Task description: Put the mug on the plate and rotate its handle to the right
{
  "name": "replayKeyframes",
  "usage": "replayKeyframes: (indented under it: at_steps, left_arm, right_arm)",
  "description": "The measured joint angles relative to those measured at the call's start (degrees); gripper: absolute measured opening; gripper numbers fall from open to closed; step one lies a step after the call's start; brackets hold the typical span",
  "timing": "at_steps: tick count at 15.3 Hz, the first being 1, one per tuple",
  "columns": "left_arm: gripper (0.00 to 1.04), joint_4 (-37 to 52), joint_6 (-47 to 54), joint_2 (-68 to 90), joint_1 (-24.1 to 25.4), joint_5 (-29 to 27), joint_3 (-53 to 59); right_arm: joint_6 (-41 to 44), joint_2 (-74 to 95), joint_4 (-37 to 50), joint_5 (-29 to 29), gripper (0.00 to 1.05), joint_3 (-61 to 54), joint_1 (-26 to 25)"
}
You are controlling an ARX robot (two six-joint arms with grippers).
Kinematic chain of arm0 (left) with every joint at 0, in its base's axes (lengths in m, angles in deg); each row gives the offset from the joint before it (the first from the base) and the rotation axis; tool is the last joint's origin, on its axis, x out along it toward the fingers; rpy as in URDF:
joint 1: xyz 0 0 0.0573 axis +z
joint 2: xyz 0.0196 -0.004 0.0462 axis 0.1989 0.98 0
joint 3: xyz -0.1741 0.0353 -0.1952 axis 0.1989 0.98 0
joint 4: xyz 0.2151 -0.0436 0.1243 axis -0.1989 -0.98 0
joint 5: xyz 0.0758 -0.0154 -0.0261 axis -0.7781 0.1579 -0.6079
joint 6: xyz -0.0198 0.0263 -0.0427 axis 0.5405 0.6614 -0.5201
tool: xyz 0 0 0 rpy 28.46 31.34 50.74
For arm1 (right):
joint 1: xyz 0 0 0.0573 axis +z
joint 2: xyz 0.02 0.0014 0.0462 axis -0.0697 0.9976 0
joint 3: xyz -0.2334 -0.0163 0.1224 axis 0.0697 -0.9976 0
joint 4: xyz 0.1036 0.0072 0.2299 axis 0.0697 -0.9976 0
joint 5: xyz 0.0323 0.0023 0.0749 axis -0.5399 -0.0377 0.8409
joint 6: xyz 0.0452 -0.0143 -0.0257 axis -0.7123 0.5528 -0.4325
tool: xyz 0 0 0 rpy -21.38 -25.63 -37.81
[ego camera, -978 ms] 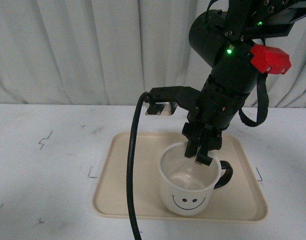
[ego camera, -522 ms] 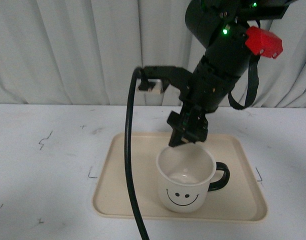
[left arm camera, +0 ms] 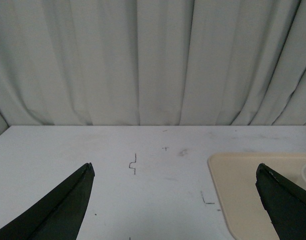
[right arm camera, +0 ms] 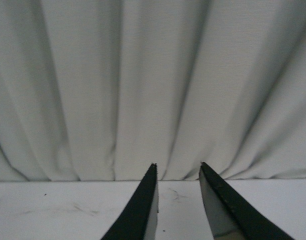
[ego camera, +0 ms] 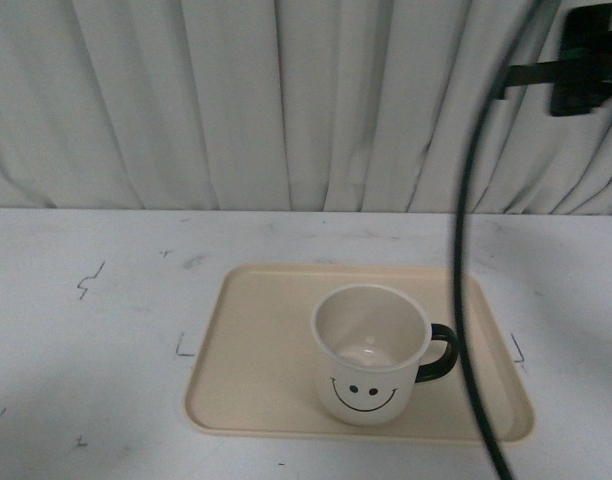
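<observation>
The white mug [ego camera: 371, 355] with a black smiley face stands upright on the beige plate [ego camera: 266, 340], toward its right half. Its black handle [ego camera: 441, 352] points right. In the front view only a part of the right arm [ego camera: 586, 60] and its black cable [ego camera: 471, 270] show at the top right; the left gripper's fingers don't appear there. My left gripper [left arm camera: 174, 172] is open wide over bare table, with the plate's corner [left arm camera: 243, 185] beside its right finger. My right gripper [right arm camera: 177, 165] is open with a narrow gap, nothing in it, facing the curtain.
A white curtain [ego camera: 236, 100] hangs along the table's back edge. Small black marks [ego camera: 89, 280] dot the white tabletop [ego camera: 86, 380]. The black cable hangs down in front of the plate's right side.
The right arm has lifted off the mug and drawn up and to the right, partly out of the front view. The mug stays on the plate, handle to the right.
</observation>
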Motion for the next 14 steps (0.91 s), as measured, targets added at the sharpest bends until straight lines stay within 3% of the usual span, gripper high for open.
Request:
replayKeyframes:
  at_steps: [7, 14]
  left_arm:
    - [0.98, 0.0, 0.0, 0.0, 0.0, 0.1, 0.0]
    - [0.98, 0.0, 0.0, 0.0, 0.0, 0.1, 0.0]
  right_arm:
    - [-3.1, -10.4, 10.1, 4.7, 0.02, -16.5, -2.3]
    - [-3.5, -29.1, 8.9, 10.6, 0.02, -36.0, -8.9]
